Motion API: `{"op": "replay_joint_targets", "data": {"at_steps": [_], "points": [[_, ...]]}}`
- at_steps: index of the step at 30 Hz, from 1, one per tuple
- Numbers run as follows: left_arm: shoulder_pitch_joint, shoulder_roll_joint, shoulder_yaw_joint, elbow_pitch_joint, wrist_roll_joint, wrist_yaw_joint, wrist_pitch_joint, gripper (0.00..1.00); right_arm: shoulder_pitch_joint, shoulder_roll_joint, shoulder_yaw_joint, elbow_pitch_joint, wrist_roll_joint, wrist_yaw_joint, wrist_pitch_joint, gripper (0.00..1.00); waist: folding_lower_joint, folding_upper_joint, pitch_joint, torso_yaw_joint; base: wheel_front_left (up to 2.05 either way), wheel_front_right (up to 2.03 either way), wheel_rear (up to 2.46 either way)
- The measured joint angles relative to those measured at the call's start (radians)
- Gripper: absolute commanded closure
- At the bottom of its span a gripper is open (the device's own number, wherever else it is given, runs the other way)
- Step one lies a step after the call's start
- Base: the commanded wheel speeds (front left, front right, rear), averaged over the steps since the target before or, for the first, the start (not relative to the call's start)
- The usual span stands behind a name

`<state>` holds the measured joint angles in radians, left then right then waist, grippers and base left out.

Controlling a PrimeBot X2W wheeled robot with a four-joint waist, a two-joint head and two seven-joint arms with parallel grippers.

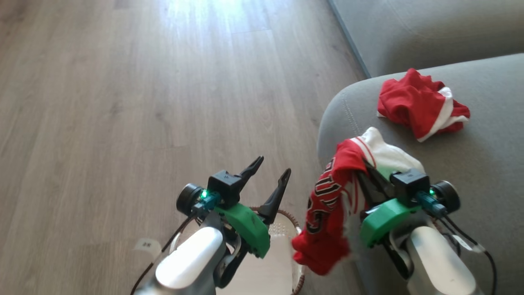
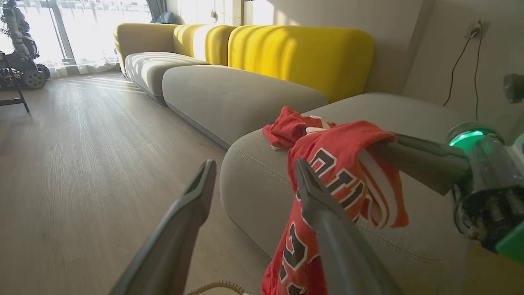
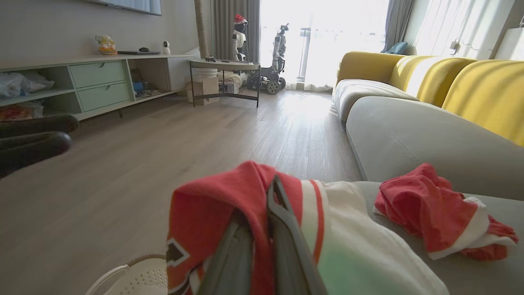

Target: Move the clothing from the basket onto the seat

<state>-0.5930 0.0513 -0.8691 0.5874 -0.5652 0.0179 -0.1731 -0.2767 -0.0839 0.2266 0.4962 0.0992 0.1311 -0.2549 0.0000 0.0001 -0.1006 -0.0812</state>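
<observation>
A red jersey (image 1: 329,205) with white-outlined black letters hangs from my right gripper (image 1: 367,170), which is shut on its upper fold at the rounded corner of the grey seat (image 1: 479,164). In the right wrist view both fingers (image 3: 282,229) pinch the jersey (image 3: 208,205). My left gripper (image 1: 275,164) stands open and empty just left of the jersey, above the cream basket (image 1: 286,214). In the left wrist view the jersey (image 2: 331,168) hangs behind its right finger (image 2: 327,221). A second red garment (image 1: 417,104) with white trim lies crumpled further back on the seat.
Wood floor (image 1: 123,102) spreads to the left and ahead. Another grey sofa cushion (image 1: 430,32) lies beyond the seat, with yellow backrests (image 2: 303,57) behind it. A low cabinet (image 3: 94,86), a small table (image 3: 225,65) and other robots (image 3: 278,53) stand far across the room.
</observation>
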Motion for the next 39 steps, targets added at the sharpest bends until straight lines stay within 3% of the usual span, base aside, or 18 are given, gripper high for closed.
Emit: {"op": "replay_joint_targets", "data": {"at_steps": [7, 22, 30, 39], "points": [[0.026, -0.003, -0.036, 0.013, -0.001, 0.0, -0.016, 0.0, 0.04, -0.013, -0.058, -0.07, -0.031, 0.0, 0.0, 1.0, 0.0, 0.0, 0.013, -0.081, 0.0, 0.0, 0.0], [0.039, -0.007, -0.085, 0.03, -0.007, 0.002, -0.049, 0.0, 0.046, -0.014, -0.063, -0.132, -0.032, 0.0, 0.0, 1.0, 0.0, 0.0, 0.057, -0.232, 0.0, 0.0, 0.0], [0.037, -0.007, -0.098, 0.027, -0.017, 0.018, -0.058, 0.0, -0.009, -0.021, -0.046, -0.094, -0.009, 0.0, 0.001, 1.0, 0.0, 0.0, 0.086, -0.221, 0.0, 0.0, 0.0], [0.025, -0.002, -0.105, 0.002, -0.013, 0.042, -0.059, 0.0, -0.33, -0.114, -0.057, 0.013, 0.009, 0.0, 0.003, 1.0, 0.0, 0.0, 0.136, -0.137, 0.0, 0.0, 0.0]]}}
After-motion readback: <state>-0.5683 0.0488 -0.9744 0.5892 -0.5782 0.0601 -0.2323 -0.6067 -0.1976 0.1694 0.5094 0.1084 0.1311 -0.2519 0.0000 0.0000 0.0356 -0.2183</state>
